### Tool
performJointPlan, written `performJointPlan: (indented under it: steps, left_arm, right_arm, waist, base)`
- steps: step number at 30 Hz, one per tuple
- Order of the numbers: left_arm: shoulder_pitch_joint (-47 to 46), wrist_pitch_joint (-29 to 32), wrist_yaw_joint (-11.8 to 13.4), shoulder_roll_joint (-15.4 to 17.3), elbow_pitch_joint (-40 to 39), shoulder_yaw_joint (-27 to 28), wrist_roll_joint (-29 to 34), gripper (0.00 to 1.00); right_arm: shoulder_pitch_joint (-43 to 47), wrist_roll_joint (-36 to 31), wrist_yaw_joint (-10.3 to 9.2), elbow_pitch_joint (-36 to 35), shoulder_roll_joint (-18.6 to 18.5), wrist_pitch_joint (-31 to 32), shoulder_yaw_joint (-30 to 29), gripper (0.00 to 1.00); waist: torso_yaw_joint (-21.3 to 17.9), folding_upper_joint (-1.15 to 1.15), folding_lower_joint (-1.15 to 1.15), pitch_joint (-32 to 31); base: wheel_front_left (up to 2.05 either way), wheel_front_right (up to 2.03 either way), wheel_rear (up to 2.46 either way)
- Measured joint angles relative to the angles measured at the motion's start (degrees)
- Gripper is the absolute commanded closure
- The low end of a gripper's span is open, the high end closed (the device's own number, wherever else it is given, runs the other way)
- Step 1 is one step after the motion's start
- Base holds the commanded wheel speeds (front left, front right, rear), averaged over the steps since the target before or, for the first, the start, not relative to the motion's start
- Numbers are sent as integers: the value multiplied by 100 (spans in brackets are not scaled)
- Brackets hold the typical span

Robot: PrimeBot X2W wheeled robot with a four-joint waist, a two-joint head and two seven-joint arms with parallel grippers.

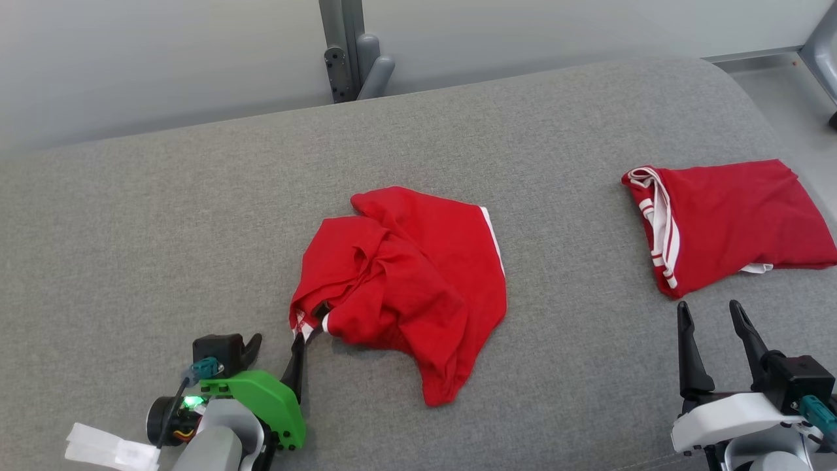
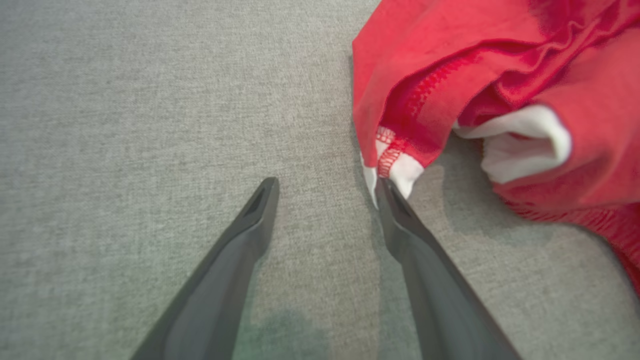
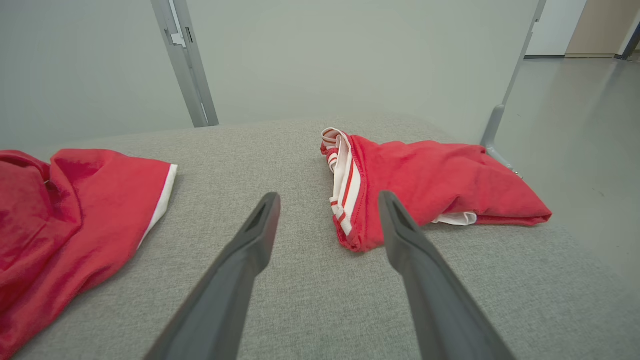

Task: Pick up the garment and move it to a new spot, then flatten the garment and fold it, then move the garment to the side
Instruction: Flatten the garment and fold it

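Where crumpled garment (image 1: 405, 281) lies, grey woven surface (image 1: 163, 222); pale wall (image 1: 163, 52) behind.

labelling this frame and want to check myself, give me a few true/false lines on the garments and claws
1. The crumpled garment and the folded garment both lie on the grey cushion. True.
2. The left claw is shut on the crumpled garment. False: it is open, with one finger tip at the white hem.
3. The folded garment is on the robot's right. True.
4. The right claw holds the folded garment. False: it is open, just short of it.
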Motion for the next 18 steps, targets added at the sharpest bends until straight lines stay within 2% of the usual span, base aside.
performJointPlan:
  steps: [2,5,7,9,10,14,18]
  left_arm:
    - [-79,-26,0,-11,78,-76,-66,0]
    - [-164,-70,0,-34,130,-236,-196,21]
    - [-213,-74,0,-41,143,-379,-316,46]
    - [-253,-67,0,-38,155,-532,-397,79]
    - [-269,-66,0,-34,156,-606,-449,100]
    - [-307,-41,0,9,88,-854,-692,100]
    - [-442,-15,0,176,-363,-1050,-1158,100]
  right_arm:
    - [-11,0,0,-3,1,0,-2,0]
    - [-12,0,0,-10,0,0,-10,0]
    - [-14,4,0,-14,1,0,-15,0]
    - [-17,8,0,-14,1,0,-19,0]
    - [-20,10,0,-13,1,0,-16,0]
    - [-27,25,0,-12,1,0,-1,0]
    - [-37,66,0,-20,1,0,-40,0]
  waist:
    - [-15,0,0,20]
    - [-25,0,0,47]
    - [-23,0,0,76]
    - [-19,0,0,102]
    - [-18,0,0,112]
    - [-31,0,0,126]
    - [-20,0,0,148]
  base:
    - [0,0,0]
    - [0,0,0]
    - [0,0,0]
    - [0,0,0]
    - [0,0,0]
    - [0,0,0]
    - [0,0,0]
